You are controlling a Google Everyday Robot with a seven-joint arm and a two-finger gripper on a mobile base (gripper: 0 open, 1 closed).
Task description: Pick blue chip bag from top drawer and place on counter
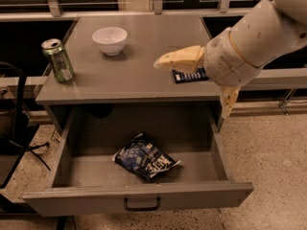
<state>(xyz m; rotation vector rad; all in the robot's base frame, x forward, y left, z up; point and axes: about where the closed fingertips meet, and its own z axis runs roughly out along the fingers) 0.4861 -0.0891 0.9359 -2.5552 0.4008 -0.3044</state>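
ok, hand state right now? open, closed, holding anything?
Hand: open, fingers spread wide, holding nothing, above the right front edge of the counter. The blue chip bag lies in the top drawer.

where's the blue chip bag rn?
In the camera view, the blue chip bag lies on the floor of the open top drawer, about centre. The gripper hangs over the right front edge of the counter, fingers open.

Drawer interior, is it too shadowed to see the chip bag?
Camera view: the drawer is dark at the back under the counter, but the chip bag near the front is lit; the open gripper, over the counter's right edge, does not shade it.
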